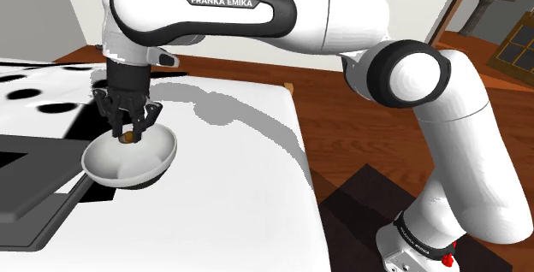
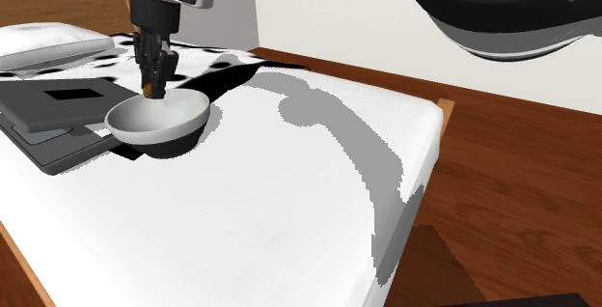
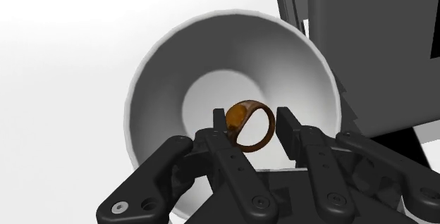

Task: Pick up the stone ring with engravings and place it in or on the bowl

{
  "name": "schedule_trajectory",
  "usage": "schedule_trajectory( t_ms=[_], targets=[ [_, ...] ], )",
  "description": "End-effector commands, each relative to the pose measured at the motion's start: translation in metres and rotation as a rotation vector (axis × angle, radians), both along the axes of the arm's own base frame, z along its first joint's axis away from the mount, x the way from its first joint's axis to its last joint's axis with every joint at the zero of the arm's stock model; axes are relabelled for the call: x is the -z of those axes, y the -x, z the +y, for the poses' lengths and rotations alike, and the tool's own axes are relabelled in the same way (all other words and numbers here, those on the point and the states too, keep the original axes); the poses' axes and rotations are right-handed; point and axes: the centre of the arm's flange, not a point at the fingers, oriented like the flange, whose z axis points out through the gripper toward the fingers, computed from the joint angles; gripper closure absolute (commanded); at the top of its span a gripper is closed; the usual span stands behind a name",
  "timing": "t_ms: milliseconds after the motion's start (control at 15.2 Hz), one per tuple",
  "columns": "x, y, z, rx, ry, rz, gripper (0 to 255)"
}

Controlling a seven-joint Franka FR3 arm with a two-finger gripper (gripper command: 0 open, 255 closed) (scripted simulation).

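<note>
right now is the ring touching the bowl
Apart. In the second exterior view the ring hangs in the gripper above the rim of the bowl.

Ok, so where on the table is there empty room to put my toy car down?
The big free patch is the white tabletop between the bowl and the table's edge toward the shoulder view's right. It's crowded at the bowl: the gripper hangs over it clasping the brown ring, and a dark flat slab lies close beside it.
</note>
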Motion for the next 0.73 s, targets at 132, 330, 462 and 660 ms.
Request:
schedule_trajectory(
  t_ms=[132,330,462,660],
  targets=[
    [0.021,0.000,0.000,0.000,0.000,0.000,255],
    [0.031,0.000,0.000,0.000,0.000,0.000,255],
    [0.031,0.000,0.000,0.000,0.000,0.000,255],
    [0.031,0.000,0.000,0.000,0.000,0.000,255]
  ],
)
